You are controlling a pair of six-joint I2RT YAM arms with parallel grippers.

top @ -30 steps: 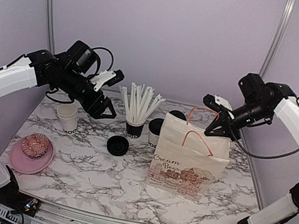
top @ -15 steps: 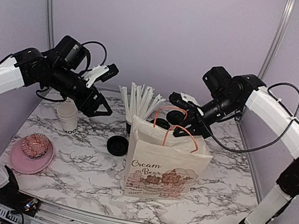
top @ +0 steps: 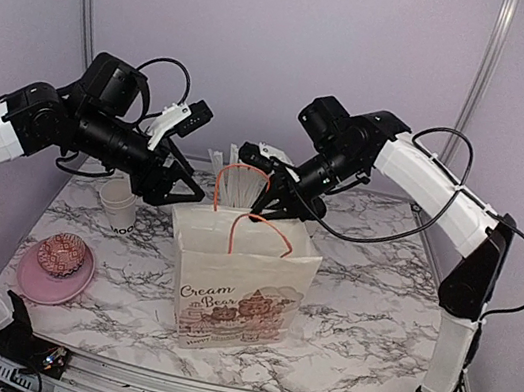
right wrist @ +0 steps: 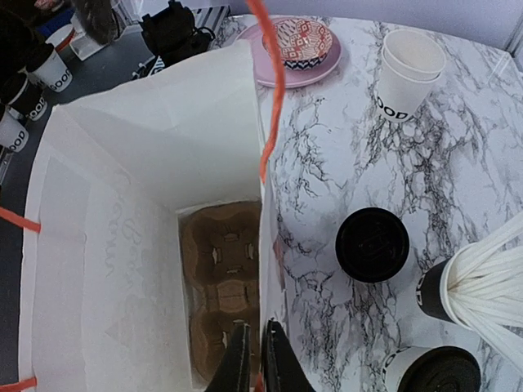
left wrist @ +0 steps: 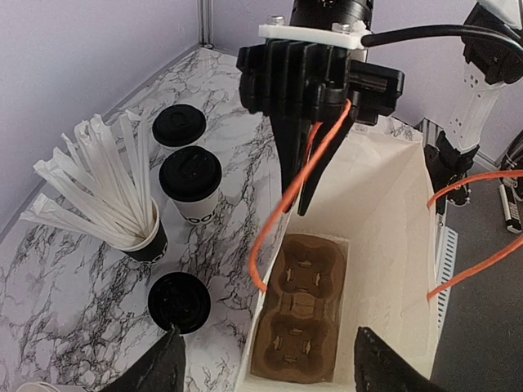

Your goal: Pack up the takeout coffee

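Near edge, left: a pink plate [top: 29, 279] carries a small red-patterned bowl [top: 63, 253], well clear of the work. Centre front: a tall white paper bag [top: 236, 288] with a cartoon print stands upright on the black-veined marble tabletop [top: 364, 306], mouth open. A brown cardboard cup carrier [left wrist: 301, 306] lies flat on its floor with every well empty. The right gripper [right wrist: 256, 359] is pinched together on the bag's back rim beside one orange cord handle [right wrist: 279, 82], probably to hold the bag steady and its mouth spread for loading. That arm reaches far across from its base, elbow high, wrist pointing steeply down over the bag's back rim. The left gripper [left wrist: 265, 339] hovers near the bag's back left corner with fingers wide apart and nothing between them. Its forearm runs nearly level toward centre, wrist tipped downward, likely free to fetch a drink. Beyond the bag's left side stands a stack of lidless white cups [top: 120, 200]. Farther back are a round black lid [left wrist: 179, 302], seemingly loose on the marble, and a black cup of white straws [left wrist: 151, 241]. Farthest back, the two white paper cups with black plastic lids [left wrist: 189, 184] stand just beside one another outside the bag, not yet packed. The bag hides them from the overhead camera.
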